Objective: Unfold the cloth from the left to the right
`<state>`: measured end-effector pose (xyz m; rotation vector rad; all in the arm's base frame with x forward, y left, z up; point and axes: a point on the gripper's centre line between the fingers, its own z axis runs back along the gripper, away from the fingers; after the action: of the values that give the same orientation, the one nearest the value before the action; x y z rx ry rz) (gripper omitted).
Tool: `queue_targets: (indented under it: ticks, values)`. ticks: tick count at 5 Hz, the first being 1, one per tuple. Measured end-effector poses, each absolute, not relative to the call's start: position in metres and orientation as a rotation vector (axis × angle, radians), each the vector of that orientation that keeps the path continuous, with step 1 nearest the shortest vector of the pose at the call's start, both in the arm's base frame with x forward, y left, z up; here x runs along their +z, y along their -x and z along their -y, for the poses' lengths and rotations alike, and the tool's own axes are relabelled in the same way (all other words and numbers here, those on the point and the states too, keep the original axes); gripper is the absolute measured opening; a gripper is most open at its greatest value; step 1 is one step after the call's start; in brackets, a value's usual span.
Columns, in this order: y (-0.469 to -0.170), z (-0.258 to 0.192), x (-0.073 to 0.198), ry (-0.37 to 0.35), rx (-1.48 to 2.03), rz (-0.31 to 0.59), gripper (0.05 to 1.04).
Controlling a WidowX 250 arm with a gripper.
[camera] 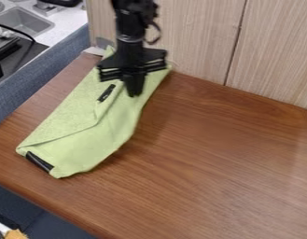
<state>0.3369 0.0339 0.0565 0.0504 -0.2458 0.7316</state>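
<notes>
The black gripper [134, 88] hangs down over the upper part of the green cloth [112, 135], its tip at or just above the fabric near the right edge. The cloth lies folded on the wooden table, stretching diagonally from the lower left up to the back panel. A folded layer covers its left side, with a black strip near the gripper and a black band at the lower left corner. The part of the cloth behind the gripper is partly hidden.
The brown wooden table [218, 163] extends to the right of the cloth. A light wood panel [199, 37] stands along the back edge. At the upper left are a blue-grey padded edge [31, 79] and a grey sink [24, 21].
</notes>
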Motion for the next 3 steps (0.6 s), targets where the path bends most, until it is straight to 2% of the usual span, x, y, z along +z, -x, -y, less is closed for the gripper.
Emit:
queue_targets:
  ticks: [1, 2, 3]
  values:
    - [-0.337, 0.001, 0.039, -0.044, 0.663, 0.202, 0.055]
    - [-0.341, 0.010, 0.024, -0.059, 0.656, 0.179, 0.078]
    - [-0.340, 0.007, 0.014, -0.098, 0.671, 0.160, 0.228]
